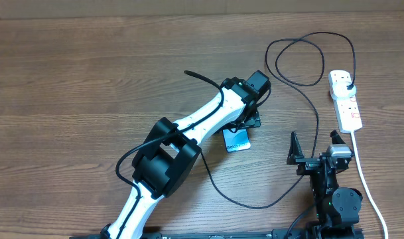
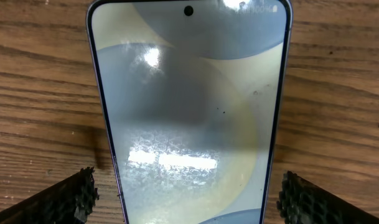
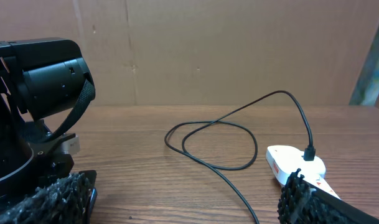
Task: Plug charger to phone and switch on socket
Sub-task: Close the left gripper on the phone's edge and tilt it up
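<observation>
The phone lies flat on the wood, screen up. It fills the left wrist view. My left gripper hangs open right over it, one finger on each side, with wood showing in both gaps. From overhead only the phone's near end shows below the left gripper. The charger cable loops at the back, and its black plug sits in the white socket. The cable's other end runs under my left arm, so its tip is hidden. My right gripper stands open and empty, left of the socket.
The socket's thick white cord runs along the right side to the table's front edge. The black cable crosses the wood ahead of my right gripper. My left arm's black wrist fills the left of the right wrist view.
</observation>
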